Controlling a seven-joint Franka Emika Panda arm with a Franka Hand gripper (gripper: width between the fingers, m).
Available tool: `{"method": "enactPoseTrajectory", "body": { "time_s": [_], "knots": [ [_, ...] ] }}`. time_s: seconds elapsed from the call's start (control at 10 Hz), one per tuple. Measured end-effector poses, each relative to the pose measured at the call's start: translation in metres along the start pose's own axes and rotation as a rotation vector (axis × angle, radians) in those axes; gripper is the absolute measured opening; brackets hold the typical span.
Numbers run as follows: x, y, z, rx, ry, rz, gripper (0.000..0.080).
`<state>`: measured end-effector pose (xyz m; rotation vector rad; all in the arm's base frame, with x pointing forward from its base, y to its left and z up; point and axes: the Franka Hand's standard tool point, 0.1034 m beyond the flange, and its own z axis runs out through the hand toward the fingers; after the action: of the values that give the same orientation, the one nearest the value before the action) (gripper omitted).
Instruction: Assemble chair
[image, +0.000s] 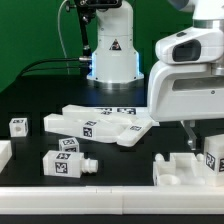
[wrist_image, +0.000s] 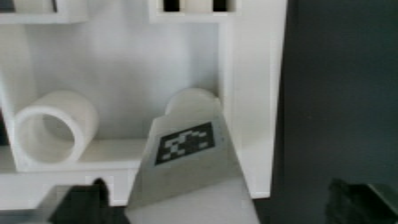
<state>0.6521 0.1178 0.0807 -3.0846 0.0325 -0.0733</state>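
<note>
Several white chair parts lie on the black table. My gripper (image: 200, 138) hangs at the exterior view's right, over a white frame piece (image: 180, 170) and an upright tagged piece (image: 213, 155). In the wrist view that tagged piece (wrist_image: 187, 150) stands between my dark fingers (wrist_image: 80, 200), and a gap shows on each side of it. The gripper (wrist_image: 222, 205) is open and holds nothing. Beside the tagged piece a hollow round socket is part of the white frame piece (wrist_image: 249, 90).
Flat tagged slabs (image: 100, 125) lie mid-table. A small tagged cube (image: 18, 125) sits at the exterior view's left, and a tagged block (image: 65, 162) nearer the front. A white rail (image: 100, 195) runs along the front edge. The robot's base (image: 112, 55) stands behind.
</note>
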Motion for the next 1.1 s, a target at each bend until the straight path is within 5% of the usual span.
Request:
{"method": "enactPoseTrajectory", "body": {
  "time_s": [0.1,0.2,0.3,0.7,1.1],
  "knots": [
    [-0.0001,-0.0008,0.0,0.002,0.0,0.031,0.0479],
    [-0.0001,-0.001,0.0,0.002,0.0,0.109,0.0479],
    [-0.0001,-0.0002,0.0001,0.002,-0.001,0.173,0.0281],
    [0.001,0.0012,0.001,0.006,0.007,0.53,0.0284],
    [0.0023,0.0013,0.001,0.061,-0.002,1.08,0.0284]
  ]
}}
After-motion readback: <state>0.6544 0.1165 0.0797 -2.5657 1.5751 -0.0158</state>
